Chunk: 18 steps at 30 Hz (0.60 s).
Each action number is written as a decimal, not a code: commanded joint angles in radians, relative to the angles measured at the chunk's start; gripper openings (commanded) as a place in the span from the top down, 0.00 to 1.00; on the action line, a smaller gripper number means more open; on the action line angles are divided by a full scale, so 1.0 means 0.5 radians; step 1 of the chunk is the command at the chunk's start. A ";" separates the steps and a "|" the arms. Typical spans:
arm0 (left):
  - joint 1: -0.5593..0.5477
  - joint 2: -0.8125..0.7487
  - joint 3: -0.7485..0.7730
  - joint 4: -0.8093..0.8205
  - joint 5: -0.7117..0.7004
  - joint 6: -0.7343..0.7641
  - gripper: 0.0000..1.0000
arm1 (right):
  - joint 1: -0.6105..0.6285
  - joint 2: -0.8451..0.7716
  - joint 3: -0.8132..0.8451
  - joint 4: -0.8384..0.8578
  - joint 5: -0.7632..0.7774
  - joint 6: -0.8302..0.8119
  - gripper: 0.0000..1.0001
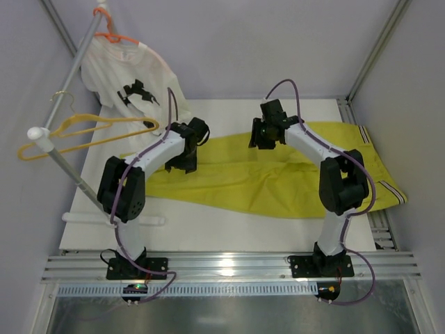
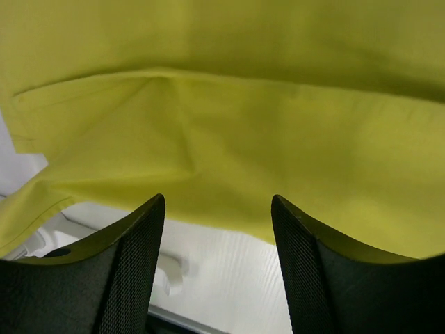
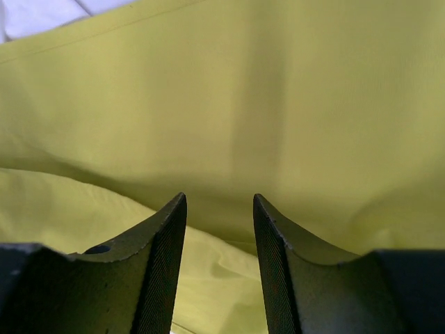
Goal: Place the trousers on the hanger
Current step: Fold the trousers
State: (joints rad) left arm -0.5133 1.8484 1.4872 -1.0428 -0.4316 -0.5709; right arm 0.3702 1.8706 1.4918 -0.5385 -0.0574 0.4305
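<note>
The yellow-green trousers (image 1: 278, 181) lie flat across the table, with striped bands at the right end (image 1: 391, 192). My left gripper (image 1: 182, 165) hovers over their left part near the front edge. It is open, with bare white table showing between its fingers (image 2: 217, 202) and the cloth (image 2: 243, 125) just beyond. My right gripper (image 1: 263, 139) hangs over the middle of the trousers near their back edge. It is open too (image 3: 220, 198), above a soft fold of cloth (image 3: 278, 104), gripping nothing. The yellow hanger (image 1: 104, 118) hangs from the rail at the left, apart from both grippers.
A slanted grey rail (image 1: 76, 62) with a white ball end runs along the table's left side. At its far end an orange hanger (image 1: 115, 36) bears a white T-shirt (image 1: 115, 73) with black print. Frame posts stand at the back corners.
</note>
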 commanded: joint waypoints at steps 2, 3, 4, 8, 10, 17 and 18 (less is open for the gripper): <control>0.042 0.181 0.149 0.137 -0.146 -0.052 0.41 | -0.004 0.088 0.020 0.104 -0.081 -0.011 0.53; 0.039 0.175 0.140 0.241 -0.149 -0.040 0.42 | -0.001 0.091 -0.001 0.120 -0.078 -0.014 0.53; 0.039 0.151 0.143 0.281 -0.146 -0.030 0.43 | -0.001 0.091 -0.008 0.120 -0.078 -0.017 0.53; 0.011 0.196 0.308 0.383 -0.109 0.083 0.42 | -0.004 0.097 -0.005 0.117 -0.033 -0.045 0.53; -0.013 0.254 0.491 0.316 -0.036 0.123 0.42 | -0.016 0.094 0.041 0.056 0.023 -0.045 0.53; -0.038 0.527 0.661 0.229 -0.069 0.102 0.40 | -0.240 0.036 0.063 -0.070 0.256 -0.014 0.48; -0.035 0.582 0.661 0.235 -0.069 0.102 0.40 | -0.322 0.032 0.039 -0.086 0.274 -0.005 0.45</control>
State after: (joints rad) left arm -0.5350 2.0640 1.8099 -0.9092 -0.4526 -0.5301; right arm 0.2810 1.9415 1.5127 -0.5579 -0.0025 0.4225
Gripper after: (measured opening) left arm 0.595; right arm 0.533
